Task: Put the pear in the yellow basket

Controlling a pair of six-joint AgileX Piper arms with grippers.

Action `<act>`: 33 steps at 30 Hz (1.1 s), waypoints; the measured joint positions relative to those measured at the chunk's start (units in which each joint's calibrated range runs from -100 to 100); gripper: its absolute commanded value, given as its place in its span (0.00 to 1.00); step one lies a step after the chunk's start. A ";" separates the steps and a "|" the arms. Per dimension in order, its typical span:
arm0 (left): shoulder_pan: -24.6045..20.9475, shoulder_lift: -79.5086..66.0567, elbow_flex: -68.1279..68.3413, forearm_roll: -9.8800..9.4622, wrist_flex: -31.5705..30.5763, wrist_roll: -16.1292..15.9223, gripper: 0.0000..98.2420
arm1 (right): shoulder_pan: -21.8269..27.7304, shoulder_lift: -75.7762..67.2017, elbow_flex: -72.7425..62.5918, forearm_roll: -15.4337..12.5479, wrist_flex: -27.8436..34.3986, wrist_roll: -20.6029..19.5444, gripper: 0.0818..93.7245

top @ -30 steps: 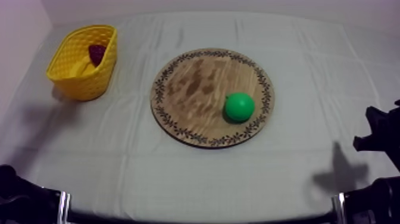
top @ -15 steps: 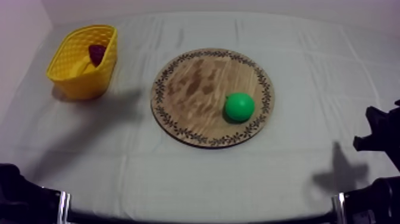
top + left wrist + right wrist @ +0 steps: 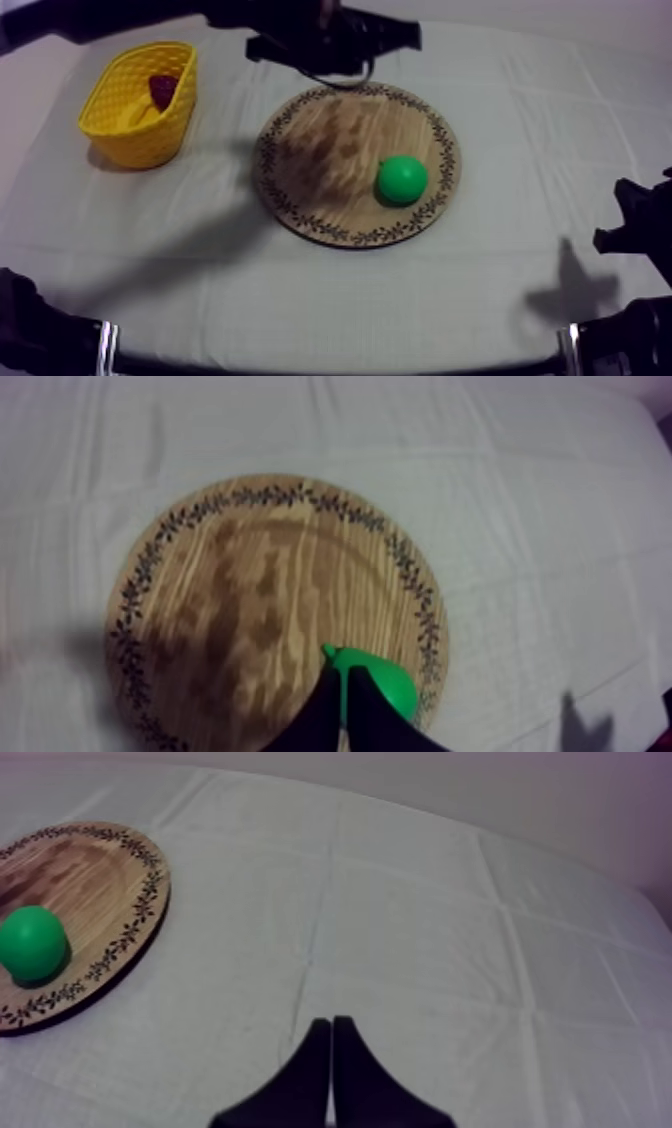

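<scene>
Pear (image 3: 402, 179) sits on the board's (image 3: 320, 195) near right part, nearward of the clenched, empty left tool (image 3: 338, 681) hovering at its far edge.

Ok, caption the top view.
Left arm at far rim of round patterned wooden board bearing green toy pear; yellow basket beside.

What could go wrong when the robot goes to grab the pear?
The left hand is shut; unless it opens first, it may just bump the pear. The pear is round and sits near the rim of the board, so a bump could roll it off. The basket stands away from the board, so a weak grip might drop the pear on the way.
</scene>
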 measured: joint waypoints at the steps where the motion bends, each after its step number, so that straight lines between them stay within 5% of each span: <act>1: 0.14 1.43 -0.67 0.55 0.40 -0.14 0.01 | 0.00 0.00 0.00 0.00 0.00 0.00 0.00; 8: 0.76 8.46 -4.75 4.12 4.09 0.60 0.42 | 0.00 0.00 0.00 0.00 0.00 0.00 0.00; 15: 1.32 10.57 -6.47 5.57 6.07 2.10 0.79 | 0.00 0.00 0.00 0.00 0.00 0.00 0.00; 22: 1.54 13.06 -10.10 6.87 9.78 4.56 0.95 | 0.00 0.00 0.00 0.00 0.00 0.00 0.00; 33: 1.21 18.24 -15.28 8.19 12.56 4.48 0.98 | 0.00 0.00 0.00 0.00 0.00 0.00 0.00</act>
